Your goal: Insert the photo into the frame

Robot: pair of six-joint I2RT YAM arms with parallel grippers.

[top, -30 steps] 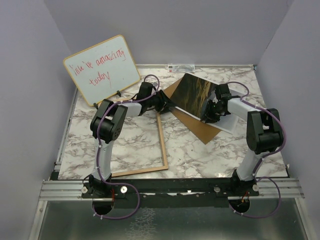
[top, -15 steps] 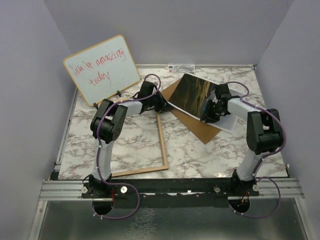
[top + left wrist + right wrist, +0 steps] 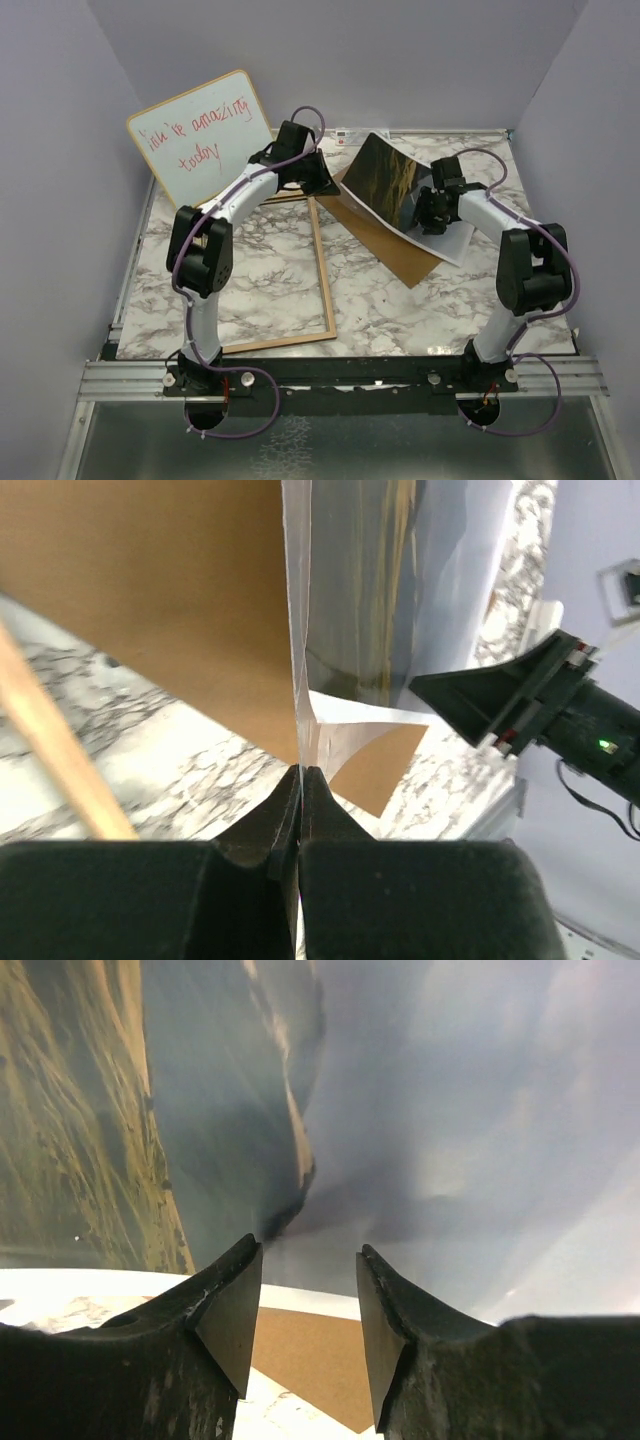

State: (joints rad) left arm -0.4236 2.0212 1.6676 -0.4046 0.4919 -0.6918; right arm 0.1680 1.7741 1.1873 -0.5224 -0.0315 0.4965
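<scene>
The left arm (image 3: 238,192) stretches to upper centre, left fingers (image 3: 283,815) pinched shut on the photo's (image 3: 382,180) edge. The right arm (image 3: 487,211) elbows inward, right fingers (image 3: 228,1305) parted just short of the photo.

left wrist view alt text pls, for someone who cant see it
The left tool pinches the edge of a glossy photo, seen edge-on rising from its shut tips. A brown board lies behind on the marble table, a wooden frame rail at left.
</scene>
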